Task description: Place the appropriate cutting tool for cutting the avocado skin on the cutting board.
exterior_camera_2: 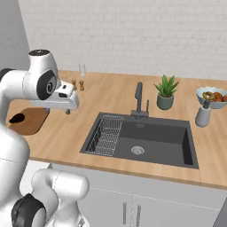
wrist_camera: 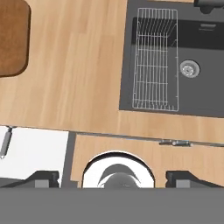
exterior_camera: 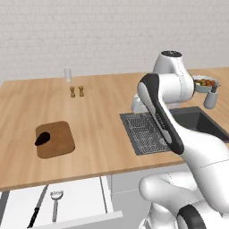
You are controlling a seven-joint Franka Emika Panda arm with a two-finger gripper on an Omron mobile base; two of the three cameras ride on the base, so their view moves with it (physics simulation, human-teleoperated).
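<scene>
Lying in the open white drawer (exterior_camera: 85,199) at the lower left of the left base view: slim black-handled knife with a narrow grey steel blade (exterior_camera: 37,207), just beside a silver peeler with a round looped head (exterior_camera: 56,204), the two apart and roughly parallel. Sitting higher up at the left of the same view on the pale wooden surface (exterior_camera: 103,129): brown, rounded-corner wooden cutting board (exterior_camera: 56,139), carrying a small, nearly black egg-shaped avocado (exterior_camera: 42,138) near its left edge. Hanging well right of the drawer, above the surface near the dark sink (exterior_camera_2: 150,139): two-finger claw (wrist_camera: 117,178), fingers spread wide and gripping nothing. Likely light and stiff, that knife, lying low on the smooth drawer floor and so prone to skid or pivot if nudged off-centre. Best taken across the black handle, thicker and probably less slippery than the steel, near its middle to limit tipping on the lift. Worth avoiding: the thin blade, and any brush against the peeler alongside.
</scene>
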